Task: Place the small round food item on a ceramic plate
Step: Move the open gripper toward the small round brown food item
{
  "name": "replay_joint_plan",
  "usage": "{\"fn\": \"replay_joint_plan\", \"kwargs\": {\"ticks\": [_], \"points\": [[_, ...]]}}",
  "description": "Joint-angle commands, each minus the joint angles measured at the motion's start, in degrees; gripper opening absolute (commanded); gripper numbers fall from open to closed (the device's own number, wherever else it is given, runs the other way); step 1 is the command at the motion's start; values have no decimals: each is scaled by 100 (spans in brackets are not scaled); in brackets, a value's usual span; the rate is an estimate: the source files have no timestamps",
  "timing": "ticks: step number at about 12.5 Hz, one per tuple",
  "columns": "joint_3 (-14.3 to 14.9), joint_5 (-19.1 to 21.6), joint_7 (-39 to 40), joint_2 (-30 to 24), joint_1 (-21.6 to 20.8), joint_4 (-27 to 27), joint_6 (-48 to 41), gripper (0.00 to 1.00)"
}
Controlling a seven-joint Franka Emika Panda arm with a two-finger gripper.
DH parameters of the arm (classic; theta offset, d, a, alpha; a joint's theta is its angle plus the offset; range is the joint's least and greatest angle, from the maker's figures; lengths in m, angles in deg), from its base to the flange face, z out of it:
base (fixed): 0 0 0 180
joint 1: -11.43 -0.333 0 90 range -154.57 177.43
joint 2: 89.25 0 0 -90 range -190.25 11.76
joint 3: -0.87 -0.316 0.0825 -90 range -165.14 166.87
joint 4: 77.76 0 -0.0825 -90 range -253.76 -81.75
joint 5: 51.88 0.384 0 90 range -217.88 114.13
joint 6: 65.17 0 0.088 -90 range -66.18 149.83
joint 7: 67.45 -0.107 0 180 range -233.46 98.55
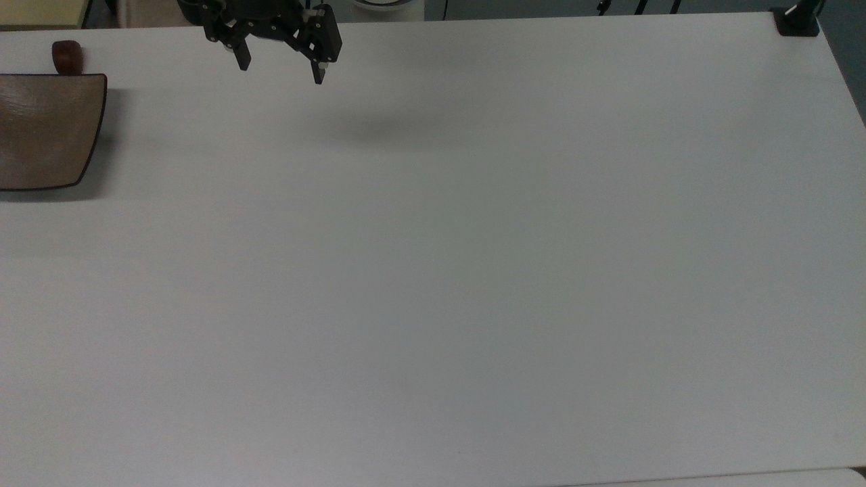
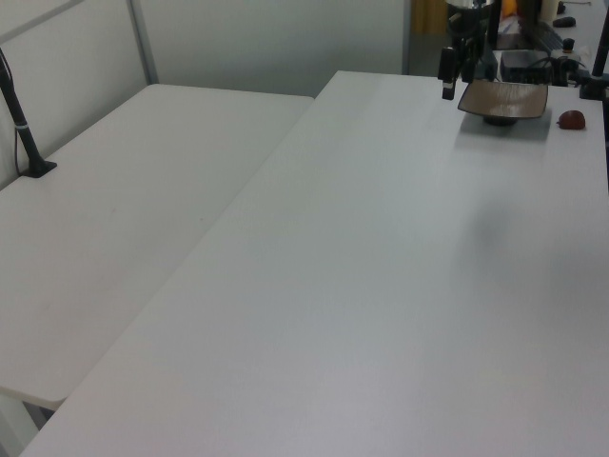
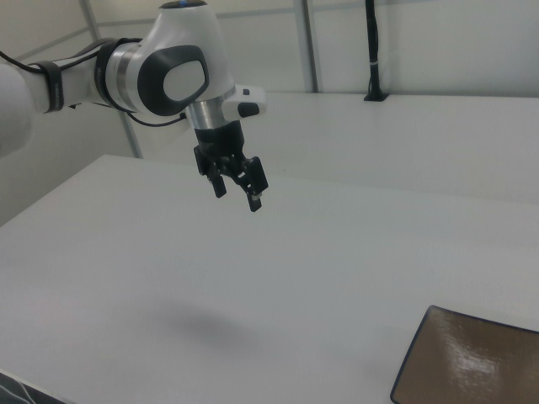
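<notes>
The black two-finger gripper [image 1: 281, 73] hangs open and empty above the white table [image 1: 433, 270]. The small dark reddish-brown rounded food item [image 1: 67, 57] lies well apart, toward the top view's left, just beside the squarish tan-brown ceramic plate [image 1: 47, 128].

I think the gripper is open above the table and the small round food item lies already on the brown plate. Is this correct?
Not quite. The small round food item lies on the white table, just beside the brown plate, not on it; the top view shows this, and in the left view it also sits apart from the plate. The rest holds: the gripper is open above the table.
</notes>
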Motion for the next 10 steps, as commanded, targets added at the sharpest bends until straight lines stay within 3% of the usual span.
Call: {"fn": "replay_joint_plan", "kwargs": {"ticks": [1,10], "points": [[32,-305,-151,-61,-138,-224,277,100],[32,-316,-73,-25,-121,-234,270,100]]}}
